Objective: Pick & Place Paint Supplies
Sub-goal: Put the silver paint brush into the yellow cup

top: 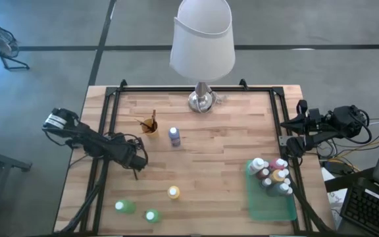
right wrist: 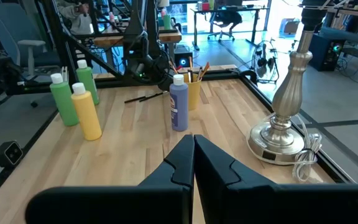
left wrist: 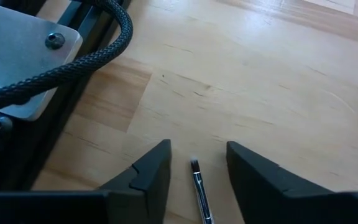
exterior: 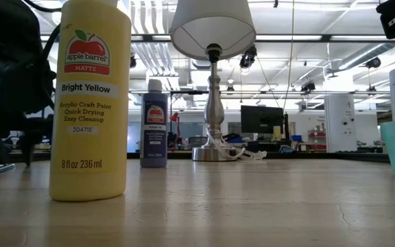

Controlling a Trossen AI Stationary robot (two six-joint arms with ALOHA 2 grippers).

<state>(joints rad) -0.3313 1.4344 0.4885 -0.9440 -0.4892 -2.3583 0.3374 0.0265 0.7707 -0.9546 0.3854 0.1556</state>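
The step in hand looks like the pick-up of a thin dark-handled paintbrush [left wrist: 199, 190] near the table's left edge. The left gripper [left wrist: 197, 177] is low over the pale wooden table [top: 222, 151] with its two dark fingers standing apart on either side of the brush, which lies flat between them — not yet clamped, as far as the wrist view shows. The next move, as I judge it, calls for closing squarely on that narrow handle, low enough to catch it and not skid it along the boards, then a lift and carry to wherever the brushes go, perhaps the small yellow cup [top: 151, 125] that already holds brushes.

Counted from largest to smallest: one tall lamp with a white shade and silver base [top: 202, 39] at the back edge; one flat green rectangular tray [top: 268, 207] at the front right, holding a cluster of white-capped bottles [top: 272, 174] — about eight, packed too close to count surely; two green paint bottles [top: 125, 207] near the front left; one yellow paint bottle [top: 174, 192]; one blue-purple paint bottle [top: 174, 136] mid-table; and the one brush on the boards. How many brushes stand in the cup I cannot tell.

The right gripper [right wrist: 193, 158] waits above the table's right side, its fingers pressed together on nothing.
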